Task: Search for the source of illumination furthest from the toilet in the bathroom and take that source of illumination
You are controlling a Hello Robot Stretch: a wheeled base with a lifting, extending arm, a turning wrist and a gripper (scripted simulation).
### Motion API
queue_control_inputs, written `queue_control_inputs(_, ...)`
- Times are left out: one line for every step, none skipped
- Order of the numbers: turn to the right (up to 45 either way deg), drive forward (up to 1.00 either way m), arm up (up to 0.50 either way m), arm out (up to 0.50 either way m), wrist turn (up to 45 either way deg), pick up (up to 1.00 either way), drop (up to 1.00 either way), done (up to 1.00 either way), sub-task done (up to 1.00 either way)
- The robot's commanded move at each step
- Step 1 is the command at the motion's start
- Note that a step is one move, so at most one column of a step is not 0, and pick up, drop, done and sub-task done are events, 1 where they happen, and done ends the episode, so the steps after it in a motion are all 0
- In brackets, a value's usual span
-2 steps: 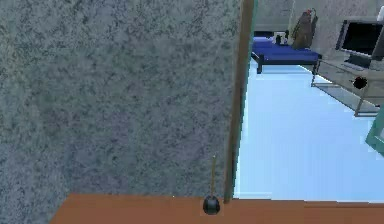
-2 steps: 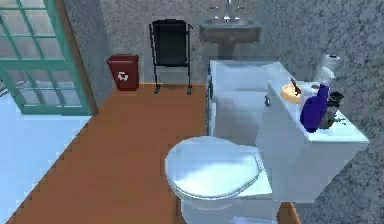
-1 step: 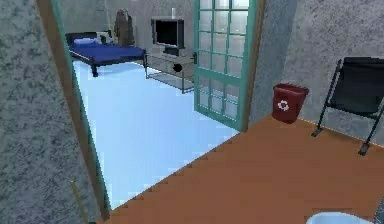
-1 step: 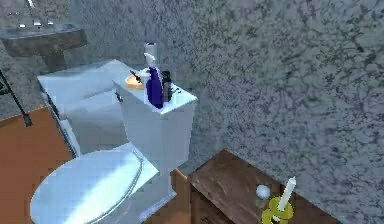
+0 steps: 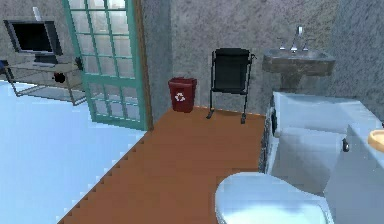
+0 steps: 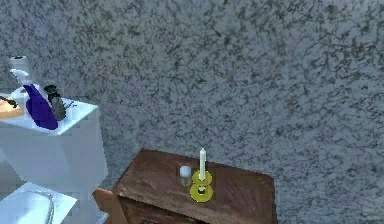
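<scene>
A white candle in a yellow holder point(image 6: 201, 183) stands on a brown wooden side table point(image 6: 240, 195) at the bottom middle of the arm side view, with a small pale cup-like thing point(image 6: 185, 174) just left of it. The white toilet point(image 5: 268, 198) lies at the bottom of the forward view; its tank point(image 6: 62, 150) stands at the arm side view's left, carrying a blue-purple bottle point(image 6: 40, 107), a small dark object point(image 6: 56, 105) and an orange-yellow thing point(image 6: 8, 109) at the edge.
A grey speckled wall backs the side table. In the forward view a wall sink point(image 5: 298, 62), a black folding chair point(image 5: 231, 80) and a red bin point(image 5: 181, 94) stand along the far wall. A teal glass-paned door point(image 5: 105, 60) opens onto a room with a television point(image 5: 33, 40).
</scene>
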Motion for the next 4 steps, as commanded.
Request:
queue_control_inputs(0.0, 0.0, 0.5, 0.0, 0.0, 0.0, 0.0, 0.0, 0.0)
queue_control_inputs(0.0, 0.0, 0.28, 0.0, 0.0, 0.0, 0.0, 0.0, 0.0)
queue_control_inputs(0.0, 0.0, 0.0, 0.22, 0.0, 0.0, 0.0, 0.0, 0.0)
queue_control_inputs(0.0, 0.0, 0.0, 0.0, 45.0, 0.0, 0.0, 0.0, 0.0)
